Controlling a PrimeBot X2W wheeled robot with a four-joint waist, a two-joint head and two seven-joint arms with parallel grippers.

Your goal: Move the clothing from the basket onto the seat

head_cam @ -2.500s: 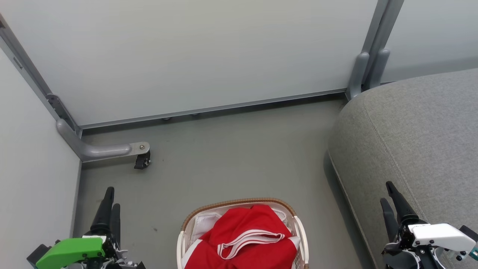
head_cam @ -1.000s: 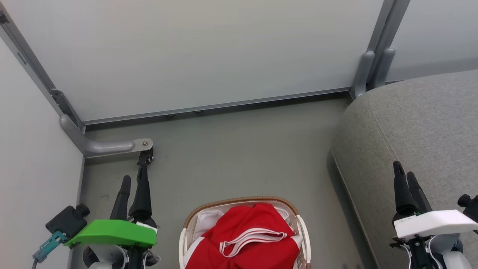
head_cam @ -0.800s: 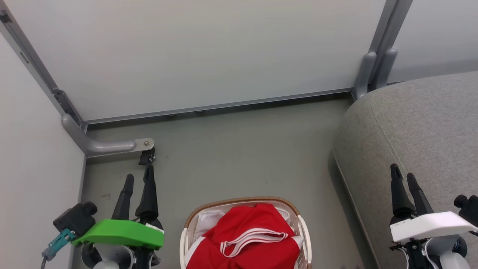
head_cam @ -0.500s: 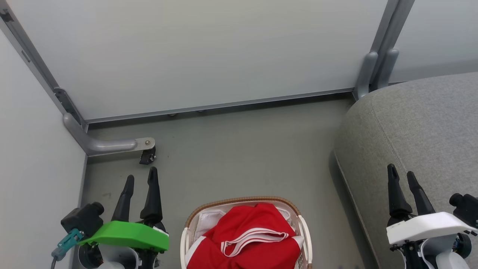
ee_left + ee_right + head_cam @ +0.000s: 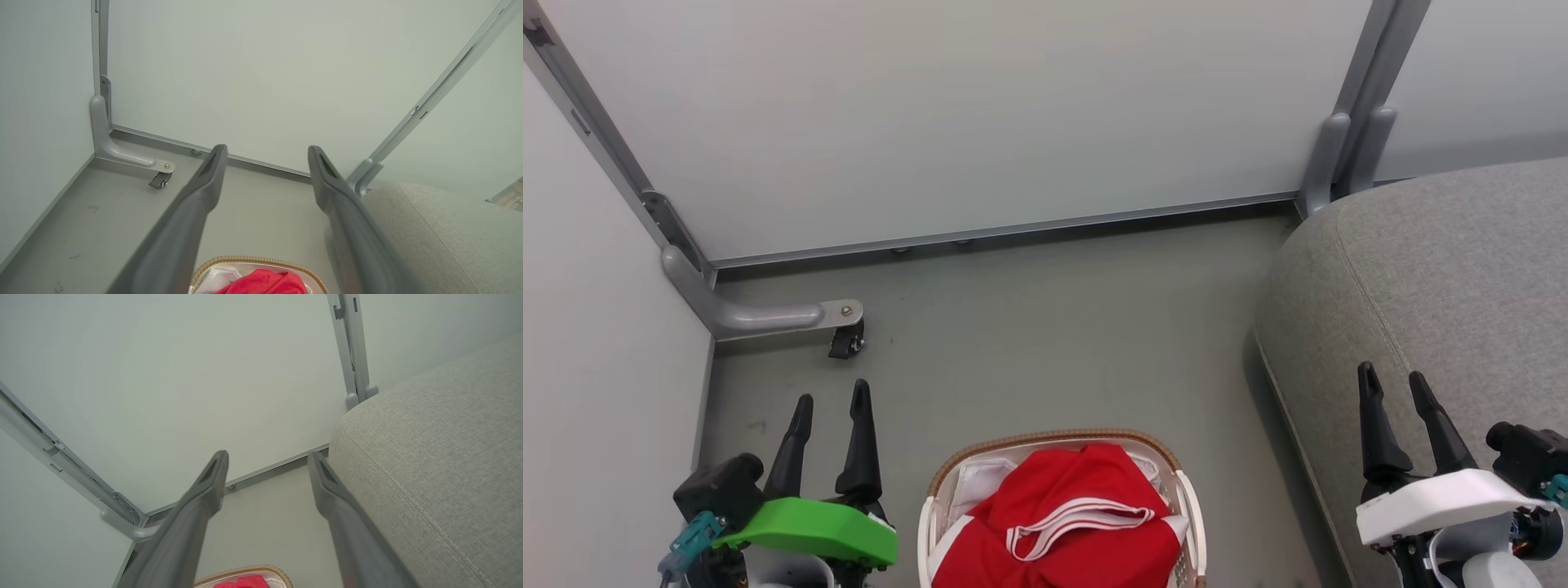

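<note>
Bright red clothing (image 5: 1062, 523) with a white-striped collar fills the small cream basket (image 5: 1045, 443) at the bottom centre of the head view; its brown rim and a bit of red clothing (image 5: 261, 282) also peek into the left wrist view. The grey seat (image 5: 1445, 269) rises on the right. My left gripper (image 5: 832, 394) stands open to the left of the basket, above the floor, holding nothing. Over the seat's left edge my right gripper (image 5: 1390, 377) is open and empty too. In the right wrist view the seat (image 5: 441, 457) lies right of the open fingers (image 5: 204, 490).
Pale partition panels close off the back and left. A grey metal foot with a black caster (image 5: 848, 339) sits on the floor just beyond my left gripper. A grey post (image 5: 1343, 147) stands at the seat's far corner. Bare grey floor (image 5: 1054, 343) lies beyond the basket.
Both grippers have stayed open. The left one drifted right toward the basket; the right one shifted slightly left along the seat's edge. The head camera shifted a little.
</note>
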